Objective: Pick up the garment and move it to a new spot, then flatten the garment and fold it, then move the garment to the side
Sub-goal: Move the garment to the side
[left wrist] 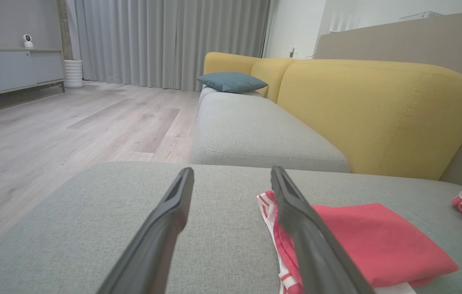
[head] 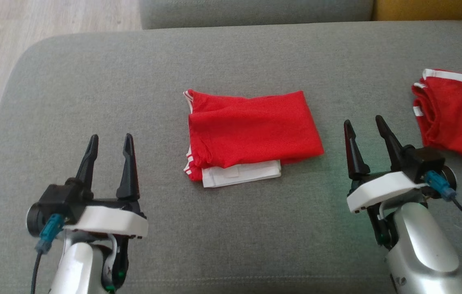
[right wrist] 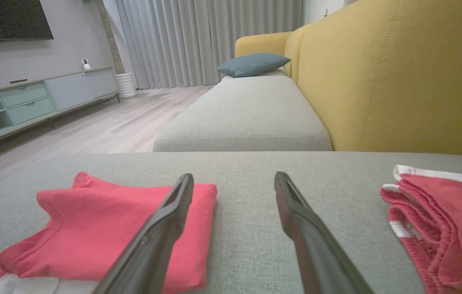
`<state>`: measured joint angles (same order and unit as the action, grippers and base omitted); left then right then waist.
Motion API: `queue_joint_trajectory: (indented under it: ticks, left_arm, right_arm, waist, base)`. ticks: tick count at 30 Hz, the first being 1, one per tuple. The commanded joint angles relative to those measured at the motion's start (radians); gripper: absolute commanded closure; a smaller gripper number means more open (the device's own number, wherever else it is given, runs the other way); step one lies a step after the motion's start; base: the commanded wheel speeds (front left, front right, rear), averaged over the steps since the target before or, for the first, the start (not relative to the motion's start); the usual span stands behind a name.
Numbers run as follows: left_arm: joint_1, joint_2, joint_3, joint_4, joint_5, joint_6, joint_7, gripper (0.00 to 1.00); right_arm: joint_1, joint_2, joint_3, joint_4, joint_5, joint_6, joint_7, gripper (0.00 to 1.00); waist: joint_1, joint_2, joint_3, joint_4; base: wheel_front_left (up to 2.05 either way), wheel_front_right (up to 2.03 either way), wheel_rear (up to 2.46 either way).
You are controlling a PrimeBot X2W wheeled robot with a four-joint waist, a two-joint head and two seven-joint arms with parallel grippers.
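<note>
Head view: left gripper (head: 110, 137) and right gripper (head: 363, 120), jaws apart, flank the folded garment (head: 251, 128); pinching all layers together should preserve the fold.

Left black two-fingered claw (head: 109, 146) and right black two-fingered claw (head: 364, 128) both hover, jaws spread wide, holding nothing.
</note>
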<state>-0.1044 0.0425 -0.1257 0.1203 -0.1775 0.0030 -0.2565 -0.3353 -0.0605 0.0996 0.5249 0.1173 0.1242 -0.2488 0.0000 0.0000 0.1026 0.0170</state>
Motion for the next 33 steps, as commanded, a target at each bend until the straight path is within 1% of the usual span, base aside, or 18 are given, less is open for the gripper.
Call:
queue_joint_trajectory:
  ticks: [1,4,7,11,15,24,30,31,32,33]
  left_arm:
    - [-0.048,0.008,0.020,-0.028,0.007,-0.003,-0.005,0.00]
    - [-0.054,0.008,0.016,-0.024,0.007,-0.003,-0.005,0.00]
    - [-0.064,0.008,0.006,-0.021,0.003,-0.002,-0.005,0.00]
    - [-0.079,0.008,-0.009,-0.015,-0.002,-0.002,-0.005,0.00]
    - [-0.090,0.008,-0.020,-0.010,-0.007,0.000,-0.005,0.00]
    - [-0.106,0.008,-0.027,-0.005,-0.011,0.001,-0.005,0.00]
    - [-0.112,0.008,-0.027,-0.005,-0.011,0.004,-0.005,0.00]
    - [-0.114,0.008,-0.026,-0.004,-0.011,0.004,-0.005,0.00]
    - [-0.116,0.008,-0.024,-0.003,-0.011,0.004,-0.005,0.00]
    - [-0.117,0.008,-0.022,-0.003,-0.011,0.005,-0.005,0.00]
  right_arm:
    - [-0.034,0.010,0.033,-0.037,0.022,0.007,0.005,0.00]
    - [-0.046,0.010,0.046,-0.028,0.044,0.007,0.023,0.00]
    - [-0.067,0.010,0.059,0.003,0.102,0.007,0.065,0.00]
    - [-0.104,0.010,0.068,0.080,0.183,0.007,0.124,0.00]
    - [-0.149,0.010,0.061,0.180,0.201,0.007,0.160,0.00]
    - [-0.269,0.010,0.002,0.386,0.197,0.007,0.129,0.00]
    - [-0.327,0.010,0.033,0.484,0.207,0.007,0.110,0.00]
    - [-0.334,0.010,0.047,0.494,0.214,0.007,0.108,0.16]
    - [-0.340,0.010,0.063,0.502,0.217,0.007,0.102,0.75]
    - [-0.345,0.010,0.080,0.507,0.215,0.007,0.093,1.00]
  waist:
    - [0.0000,0.0000,0.011,0.011]
    - [0.0000,0.0000,0.018,0.023]
    - [0.0000,0.0000,0.035,0.046]
    - [0.0000,0.0000,0.059,0.084]
    - [0.0000,0.0000,0.081,0.119]
    - [0.0000,0.0000,0.125,0.164]
    - [0.0000,0.0000,0.134,0.162]
    - [0.0000,0.0000,0.134,0.158]
    - [0.0000,0.0000,0.133,0.154]
    - [0.0000,0.0000,0.130,0.148]
  base:
    - [0.00,0.00,0.00]
    - [0.00,0.00,0.00]
    - [0.00,0.00,0.00]
    - [0.00,0.00,0.00]
    - [0.00,0.00,0.00]
    - [0.00,0.00,0.00]
    - [0.00,0.00,0.00]
    - [0.00,0.00,0.00]
    - [0.00,0.00,0.00]
    - [0.00,0.00,0.00]
